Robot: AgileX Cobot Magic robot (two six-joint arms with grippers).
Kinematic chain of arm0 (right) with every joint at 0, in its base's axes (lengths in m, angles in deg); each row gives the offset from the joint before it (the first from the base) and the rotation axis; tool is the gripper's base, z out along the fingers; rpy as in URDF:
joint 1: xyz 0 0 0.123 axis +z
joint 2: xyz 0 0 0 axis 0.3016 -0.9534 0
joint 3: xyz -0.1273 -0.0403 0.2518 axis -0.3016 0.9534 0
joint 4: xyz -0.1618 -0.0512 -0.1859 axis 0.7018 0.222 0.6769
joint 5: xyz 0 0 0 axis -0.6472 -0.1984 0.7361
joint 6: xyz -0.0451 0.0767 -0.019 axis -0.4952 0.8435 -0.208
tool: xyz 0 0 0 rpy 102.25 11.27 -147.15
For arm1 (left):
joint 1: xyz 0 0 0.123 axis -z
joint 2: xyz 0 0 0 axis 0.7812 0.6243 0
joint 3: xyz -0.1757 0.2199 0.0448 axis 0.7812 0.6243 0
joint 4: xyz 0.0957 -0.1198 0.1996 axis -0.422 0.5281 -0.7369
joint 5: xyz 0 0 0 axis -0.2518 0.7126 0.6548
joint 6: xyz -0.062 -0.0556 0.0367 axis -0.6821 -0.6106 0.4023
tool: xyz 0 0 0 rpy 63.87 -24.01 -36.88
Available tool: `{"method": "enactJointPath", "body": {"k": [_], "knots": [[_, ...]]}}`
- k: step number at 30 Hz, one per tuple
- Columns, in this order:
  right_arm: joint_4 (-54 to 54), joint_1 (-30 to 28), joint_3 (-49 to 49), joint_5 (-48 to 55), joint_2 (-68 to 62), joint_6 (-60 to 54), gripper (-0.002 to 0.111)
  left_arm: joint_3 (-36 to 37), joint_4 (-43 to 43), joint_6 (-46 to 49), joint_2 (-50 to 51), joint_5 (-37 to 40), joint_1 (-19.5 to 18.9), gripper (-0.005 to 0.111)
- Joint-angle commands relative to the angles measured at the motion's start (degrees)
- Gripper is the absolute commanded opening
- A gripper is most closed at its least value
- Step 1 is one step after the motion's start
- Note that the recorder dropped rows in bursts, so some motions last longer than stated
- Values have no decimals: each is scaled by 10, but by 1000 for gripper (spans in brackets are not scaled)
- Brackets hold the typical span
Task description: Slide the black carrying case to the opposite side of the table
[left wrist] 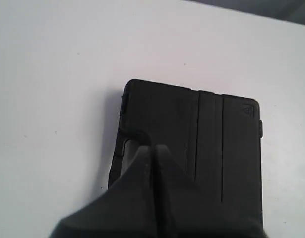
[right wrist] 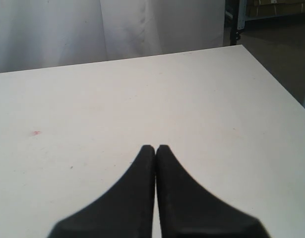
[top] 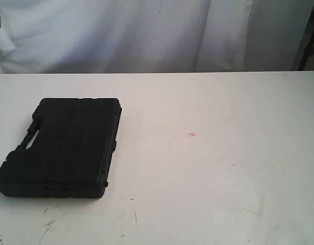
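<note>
The black carrying case (top: 62, 145) lies flat on the left part of the white table (top: 208, 168), its handle cut-out on the left side. Only a small part of an arm shows at the upper left edge of the exterior view. In the left wrist view my left gripper (left wrist: 153, 148) is shut, its tips over the case (left wrist: 212, 148) near the handle opening; nothing is between the fingers. The tips do not touch the case. In the right wrist view my right gripper (right wrist: 155, 148) is shut and empty over bare table (right wrist: 92, 99), with no case in that view.
A white cloth backdrop (top: 146, 30) hangs behind the table's far edge. A small red mark (top: 192, 135) sits mid-table, and dark scuffs (top: 52, 224) mark the front left. Past the table's right corner stand a metal frame and shelving (right wrist: 241, 20).
</note>
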Motion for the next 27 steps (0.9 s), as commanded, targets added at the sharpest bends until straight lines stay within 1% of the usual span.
{"method": "enactJointPath", "body": {"k": [1,4,7,10,13,17,21,25,27], "knots": [[-2,0,2,0,3,0,0,126,5,2,-112,-88,1,0],[-2,0,2,0,3,0,0,217,9,2,-187,-131,1,0],[-2,0,2,0,3,0,0,288,10,2,-254,-161,1,0],[-2,0,2,0,3,0,0,343,36,2,-316,-174,1,0],[-2,0,2,0,3,0,0,384,41,2,-375,-173,1,0],[-2,0,2,0,3,0,0,412,41,1,-441,-148,1,0],[-2,0,2,0,3,0,0,416,35,0,-494,-105,1,0],[1,0,2,0,3,0,0,416,34,3,-540,-103,1,0],[1,0,2,0,3,0,0,416,17,4,-558,-103,1,0]]}}
